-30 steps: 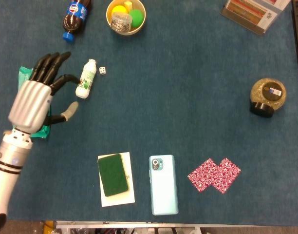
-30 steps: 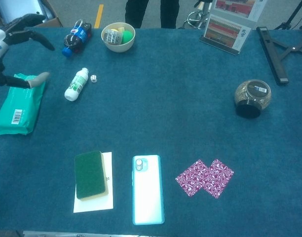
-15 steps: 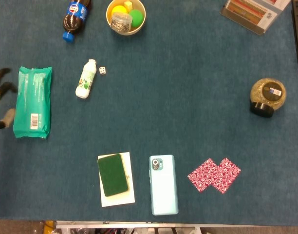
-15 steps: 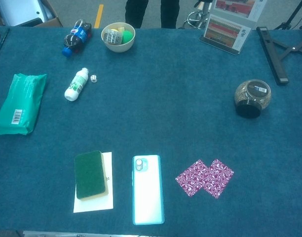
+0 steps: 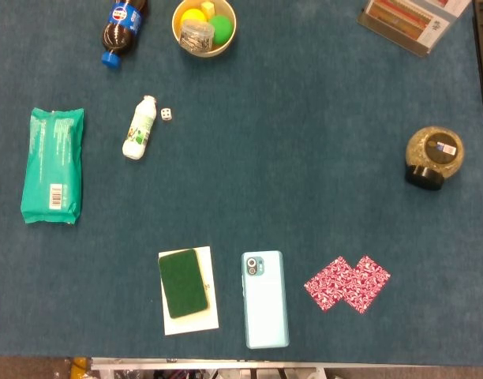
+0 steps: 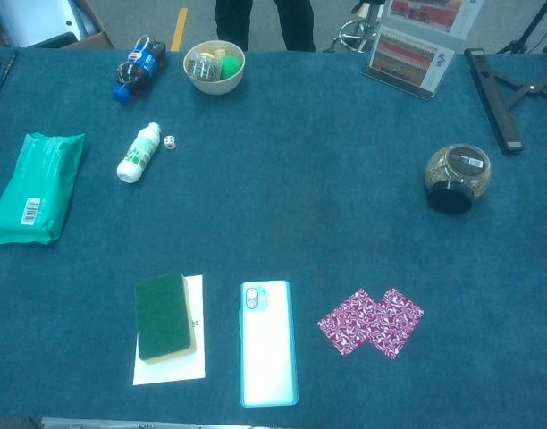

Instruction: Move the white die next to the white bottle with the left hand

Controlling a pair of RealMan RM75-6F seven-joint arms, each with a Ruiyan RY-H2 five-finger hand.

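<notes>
The white die (image 5: 167, 114) (image 6: 170, 142) rests on the blue cloth just right of the white bottle (image 5: 139, 128) (image 6: 137, 153), near its cap end, with a small gap between them. The bottle lies on its side with a green label. Neither hand shows in the head view or the chest view.
A green wipes pack (image 5: 52, 165) lies at the left. A cola bottle (image 5: 119, 22) and a bowl (image 5: 204, 26) of small items sit at the back. A sponge on paper (image 5: 184, 283), a phone (image 5: 264, 299), red patterned playing cards and a round jar (image 5: 433, 157) lie elsewhere.
The left hand, hovering beside the bottle a second ago, has pulled away to the left and out of both views. The die and bottle have not moved.
</notes>
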